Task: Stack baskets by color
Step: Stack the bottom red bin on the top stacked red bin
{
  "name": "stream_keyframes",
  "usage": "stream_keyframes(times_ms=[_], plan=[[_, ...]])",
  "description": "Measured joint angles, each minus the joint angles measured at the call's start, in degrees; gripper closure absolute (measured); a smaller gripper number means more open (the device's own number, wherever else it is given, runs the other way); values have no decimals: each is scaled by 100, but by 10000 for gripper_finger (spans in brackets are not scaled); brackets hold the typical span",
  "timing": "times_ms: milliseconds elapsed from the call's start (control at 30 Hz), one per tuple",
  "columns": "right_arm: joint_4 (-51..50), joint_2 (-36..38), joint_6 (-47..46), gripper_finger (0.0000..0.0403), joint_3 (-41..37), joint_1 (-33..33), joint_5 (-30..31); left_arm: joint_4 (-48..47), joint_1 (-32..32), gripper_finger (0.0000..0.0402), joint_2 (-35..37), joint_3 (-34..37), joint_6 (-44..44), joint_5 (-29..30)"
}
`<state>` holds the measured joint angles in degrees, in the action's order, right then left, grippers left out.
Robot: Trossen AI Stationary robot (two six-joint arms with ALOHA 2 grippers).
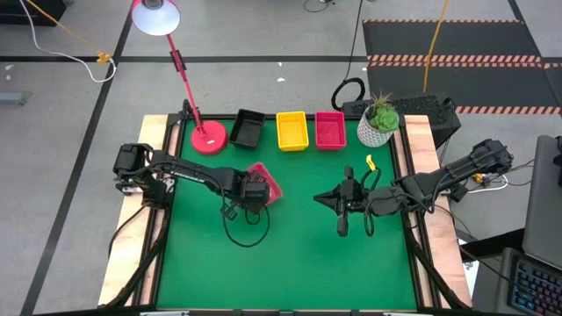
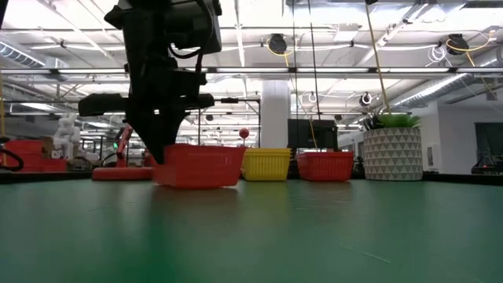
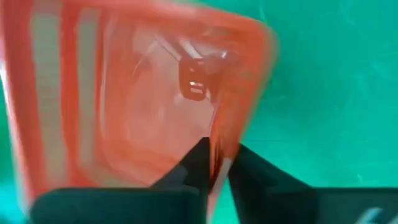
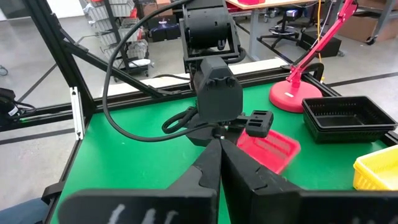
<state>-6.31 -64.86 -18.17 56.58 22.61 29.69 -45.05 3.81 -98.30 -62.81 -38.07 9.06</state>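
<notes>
Left pincer point(image 3: 217, 165) clamped, right pincer point(image 4: 219, 149) closed.

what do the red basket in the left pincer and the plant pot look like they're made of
Red basket: seemingly thin plastic, slightly glossy; light shows through its slatted walls and the base carries a highlight. Left pincer is clamped on its rim.
Plant pot: white with a matte triangle-patterned surface, possibly ceramic or moulded plastic; can't tell which.
</notes>
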Motion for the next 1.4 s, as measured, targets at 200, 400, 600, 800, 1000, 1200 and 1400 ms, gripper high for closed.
stream_keyframes(times_ms=[200, 400, 600, 800, 1000, 1200, 1400], plan=[[0, 0, 0, 399, 0, 0, 0, 20, 2, 387, 2, -2, -19, 9], [-2, 0, 0, 399, 0, 0, 0, 19, 12, 388, 0, -2, -23, 9], [-2, 0, 0, 399, 0, 0, 2, 16, 111, 383, 2, -3, -68, 76], [3, 0, -59, 399, 0, 0, 27, -555, 296, 394, 2, -400, -117, 555], [161, 4, -26, 399, 19, -102, 296, -1284, 483, 388, 4, -1082, -143, 1237], [139, -105, 93, 399, 177, -238, 630, -1618, 620, 386, 4, -1834, -289, 1499], [139, -497, 504, 399, 338, -289, 1406, -1640, 851, 394, 8, -2488, -672, 1956]])
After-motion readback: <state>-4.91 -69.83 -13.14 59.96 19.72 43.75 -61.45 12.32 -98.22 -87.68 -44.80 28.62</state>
